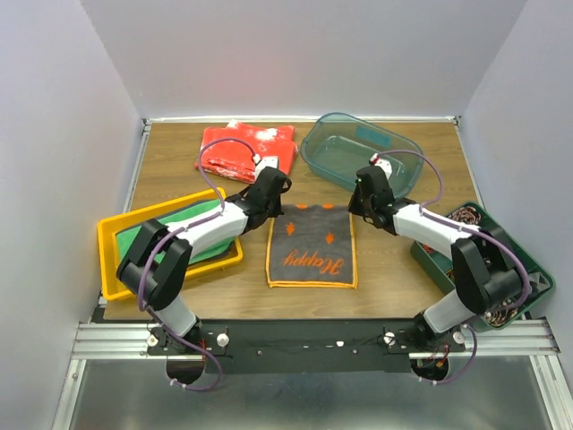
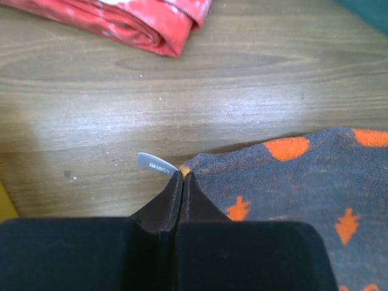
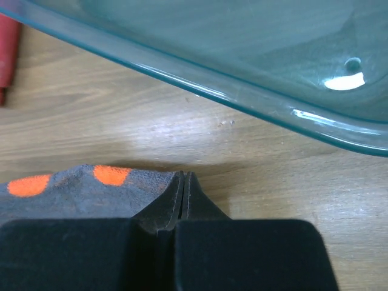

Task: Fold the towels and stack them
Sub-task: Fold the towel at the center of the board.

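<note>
A dark grey terry towel with orange trim (image 1: pixel 312 246) is seen spread flat and unfolded at the middle of the wooden tabletop (image 1: pixel 394 269). It is marked with orange cursive lettering and small orange arrow shapes. Its far-left corner, where a small grey label (image 2: pixel 156 163) sticks out, is pinched by the left gripper (image 2: pixel 183 176). Its far-right corner is pinched by the right gripper (image 3: pixel 183 177). A bright green towel (image 1: pixel 132 240) is laid in the yellow plastic tray (image 1: pixel 112 269) to the left, with a dark layer visible along its near edge.
</note>
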Controlling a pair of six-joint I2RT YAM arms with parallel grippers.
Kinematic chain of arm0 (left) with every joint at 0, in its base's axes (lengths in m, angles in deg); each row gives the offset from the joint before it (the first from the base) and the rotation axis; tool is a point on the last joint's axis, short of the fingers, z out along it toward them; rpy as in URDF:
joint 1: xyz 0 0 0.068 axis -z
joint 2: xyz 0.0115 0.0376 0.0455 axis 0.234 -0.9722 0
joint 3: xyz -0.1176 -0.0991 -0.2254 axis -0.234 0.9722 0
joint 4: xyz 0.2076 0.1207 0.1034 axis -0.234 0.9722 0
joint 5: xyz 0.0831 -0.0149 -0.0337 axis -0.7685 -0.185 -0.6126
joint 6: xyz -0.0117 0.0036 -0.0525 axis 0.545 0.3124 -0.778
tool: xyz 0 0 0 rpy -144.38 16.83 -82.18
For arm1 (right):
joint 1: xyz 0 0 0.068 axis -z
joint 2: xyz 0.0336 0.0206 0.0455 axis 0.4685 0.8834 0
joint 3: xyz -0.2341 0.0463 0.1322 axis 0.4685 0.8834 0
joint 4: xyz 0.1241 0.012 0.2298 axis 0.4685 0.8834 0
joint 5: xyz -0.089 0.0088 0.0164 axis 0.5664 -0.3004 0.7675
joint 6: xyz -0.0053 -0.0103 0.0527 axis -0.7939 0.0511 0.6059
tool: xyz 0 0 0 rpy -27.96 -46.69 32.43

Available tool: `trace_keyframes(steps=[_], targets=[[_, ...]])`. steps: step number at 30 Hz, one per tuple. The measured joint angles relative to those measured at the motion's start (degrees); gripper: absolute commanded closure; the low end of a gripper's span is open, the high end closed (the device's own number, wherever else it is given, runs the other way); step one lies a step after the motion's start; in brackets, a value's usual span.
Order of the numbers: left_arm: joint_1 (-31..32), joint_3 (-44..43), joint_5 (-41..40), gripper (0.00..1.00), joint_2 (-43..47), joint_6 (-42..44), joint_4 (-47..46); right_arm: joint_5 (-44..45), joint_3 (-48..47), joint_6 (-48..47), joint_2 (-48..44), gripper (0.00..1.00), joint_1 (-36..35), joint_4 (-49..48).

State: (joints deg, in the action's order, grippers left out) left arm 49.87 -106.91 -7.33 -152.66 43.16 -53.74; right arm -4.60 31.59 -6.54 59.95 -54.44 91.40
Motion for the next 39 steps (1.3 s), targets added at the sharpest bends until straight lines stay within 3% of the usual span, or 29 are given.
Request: trace_keyframes(steps=[5,11,12,13,15,17,20,21,28,30,39], targets=[[-0.02,2.23,0.72,0.99,5.73,0.94,-0.74,-0.68,0.85,-0.11,-5.73,0.99,0.00,-0.28],[0.13,10.86,5.11,0.95,15.45,1.16,-1.66,-5.18,9.92,0.70,-17.38,0.98,0.00,-1.42],[0.44,12.41,5.99,0.93,16.61,1.11,-1.86,-6.19,11.52,1.03,-18.82,0.93,0.00,-1.64],[0.90,14.19,6.78,0.91,17.73,1.07,-2.14,-6.91,12.98,1.44,-19.82,0.80,-0.02,-2.12],[2.32,17.68,8.17,0.79,19.89,0.79,-2.47,-9.14,17.44,2.89,-23.69,0.75,-0.02,-2.23],[4.02,20.65,9.11,0.62,21.68,0.42,-2.78,-10.99,21.49,4.44,-27.50,0.62,-0.02,-2.12],[7.10,26.01,10.73,0.43,25.51,-1.27,-3.45,-13.79,26.75,6.75,-33.97,0.56,-0.02,-1.38],[7.91,27.67,10.99,0.42,26.91,-1.79,-3.65,-14.45,28.17,7.67,-36.30,0.55,-0.02,-0.72],[8.41,32.22,10.36,0.43,35.19,-6.67,-3.15,-15.82,30.88,11.54,-42.34,0.55,-0.02,1.73],[8.41,31.54,9.62,0.49,35.19,-7.45,-2.91,-15.61,30.77,11.56,-41.20,0.56,-0.02,2.34],[8.41,22.80,5.95,0.53,22.95,-8.83,0.20,-13.60,25.81,10.03,-30.62,0.59,-0.02,2.36]])
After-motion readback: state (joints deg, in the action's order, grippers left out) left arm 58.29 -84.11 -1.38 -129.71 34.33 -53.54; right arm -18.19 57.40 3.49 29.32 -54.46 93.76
